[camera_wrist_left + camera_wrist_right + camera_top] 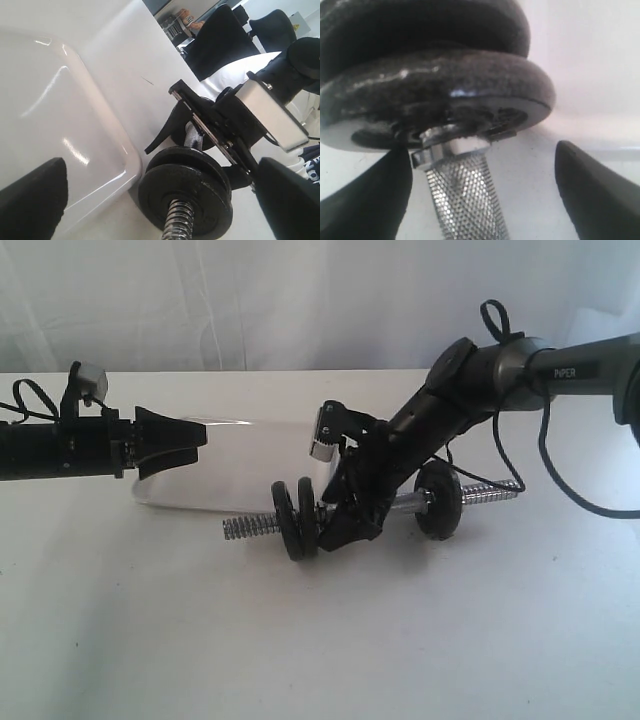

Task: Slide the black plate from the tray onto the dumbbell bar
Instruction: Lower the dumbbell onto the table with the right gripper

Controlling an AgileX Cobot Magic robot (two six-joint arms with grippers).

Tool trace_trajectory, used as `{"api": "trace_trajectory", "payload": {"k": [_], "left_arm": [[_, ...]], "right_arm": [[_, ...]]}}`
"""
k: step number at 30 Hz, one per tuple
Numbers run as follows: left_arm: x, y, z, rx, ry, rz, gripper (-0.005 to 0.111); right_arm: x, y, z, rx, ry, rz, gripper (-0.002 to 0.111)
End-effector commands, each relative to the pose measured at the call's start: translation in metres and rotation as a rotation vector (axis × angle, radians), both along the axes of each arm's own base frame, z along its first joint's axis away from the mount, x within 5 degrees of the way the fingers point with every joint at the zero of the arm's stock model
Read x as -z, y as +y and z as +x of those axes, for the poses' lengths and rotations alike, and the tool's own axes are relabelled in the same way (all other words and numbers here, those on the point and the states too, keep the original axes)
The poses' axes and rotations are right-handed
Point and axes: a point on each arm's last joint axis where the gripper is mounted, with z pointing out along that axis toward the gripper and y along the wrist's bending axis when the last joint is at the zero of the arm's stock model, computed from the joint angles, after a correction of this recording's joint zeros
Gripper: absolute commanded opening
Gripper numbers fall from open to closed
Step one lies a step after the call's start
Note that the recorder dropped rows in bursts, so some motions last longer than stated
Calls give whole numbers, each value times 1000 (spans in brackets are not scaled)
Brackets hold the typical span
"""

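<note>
**Right gripper** [350, 525]: down at the bar, jaws wide. The right wrist view shows its fingers [370, 205] standing either side of the bar [462, 200] at the knurled middle. There is a clear gap on one side, and whether the other finger touches the steel cannot be told. Nothing is clamped.

**Discs:** just left of those jaws, two black discs sit face to face on the bar. The outer one, next to the bare threaded left end, I take to be the black plate [289, 522]. The inner disc [309, 512] lies between it and the jaws. This is a judgement, as the two look alike. A single disc [438, 500] sits on the bar to the right of the gripper.

**Axis:** the bar lies on the table [320, 640] running left to right, its right end a little farther off. Any further seating of the plate would run rightward along this line, toward the right jaws. Those jaws stand across the line, so they would clear by lifting, not sliding.

**Tray** [240, 465]: beyond the bar's left end, one corner just beside the disc pair. No disc shows in the visible part.

**Left gripper** [198, 438]: jaws wide and empty, hovering over the tray's left end, well apart from the plate and pointing right. The right arm is nearer the plate, but the left faces the open threaded end.

**Finding:** task judged all but done
</note>
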Motion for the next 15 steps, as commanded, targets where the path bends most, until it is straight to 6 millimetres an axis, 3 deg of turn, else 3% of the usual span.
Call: {"api": "trace_trajectory", "payload": {"k": [1, 11, 15], "left_arm": [[-13, -2, -5, 60, -34, -81, 105], [-11, -1, -3, 38, -31, -55, 104], [-10, 0, 3, 8, 16, 0, 85]], "right_arm": [[-16, -1, 1, 15, -19, 2, 74], [-47, -9, -3, 61, -57, -59, 74], [-63, -12, -5, 129, -50, -71, 74]]}}
